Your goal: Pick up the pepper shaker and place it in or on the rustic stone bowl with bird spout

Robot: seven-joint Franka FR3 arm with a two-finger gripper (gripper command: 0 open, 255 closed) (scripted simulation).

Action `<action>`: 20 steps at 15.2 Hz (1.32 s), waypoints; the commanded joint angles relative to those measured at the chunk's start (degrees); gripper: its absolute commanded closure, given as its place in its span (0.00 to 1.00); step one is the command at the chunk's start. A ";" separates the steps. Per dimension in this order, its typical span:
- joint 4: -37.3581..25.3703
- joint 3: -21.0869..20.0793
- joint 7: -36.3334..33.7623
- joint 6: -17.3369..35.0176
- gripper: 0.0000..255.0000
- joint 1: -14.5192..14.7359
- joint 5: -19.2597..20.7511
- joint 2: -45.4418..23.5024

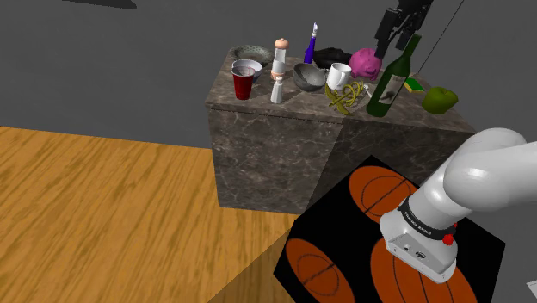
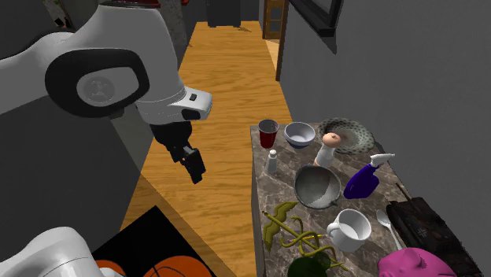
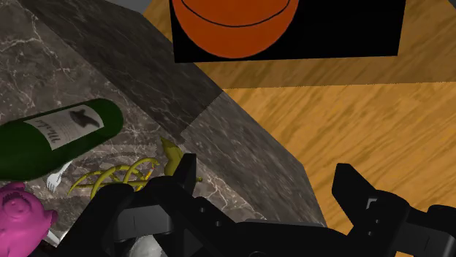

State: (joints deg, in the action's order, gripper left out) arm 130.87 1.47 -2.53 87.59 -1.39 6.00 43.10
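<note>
Hand (image 1: 392, 38) at the upper right of the shoulder view, high above the green wine bottle (image 1: 391, 79). Fingers spread apart, nothing between them, released.

Pepper shaker (image 1: 277, 89): small, pale, upright at the front edge of the marble tabletop (image 1: 284, 142), just right of the red cup (image 1: 243, 85). In this frame it sits well left of my hand and lower, with the grey stone bowl (image 1: 308, 76), the white mug (image 1: 339, 75) and the bottle between us.

Second exterior view: hand (image 2: 193, 169) hangs off the tabletop's left side, over the wooden floor (image 2: 212, 79), centre-left of frame. Shaker (image 2: 271, 161) stands right of it, near the tabletop's left edge, at about the same height in the picture. Apart, no contact. Bowl (image 2: 317, 186) further right and lower, red cup (image 2: 268, 132) above the shaker.

Wrist view: hand (image 3: 267, 169) straddles the tabletop's edge; bottle (image 3: 55, 142), a pink pig figure (image 3: 22, 215) and a yellow tangle (image 3: 117, 175) lie on the marble beside my left finger.
</note>
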 commanded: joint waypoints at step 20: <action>-13.31 -0.74 -5.17 24.36 0.00 0.12 -0.01 -37.52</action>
State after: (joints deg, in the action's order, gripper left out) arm 118.96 0.78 -7.44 111.17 -1.27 5.95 7.76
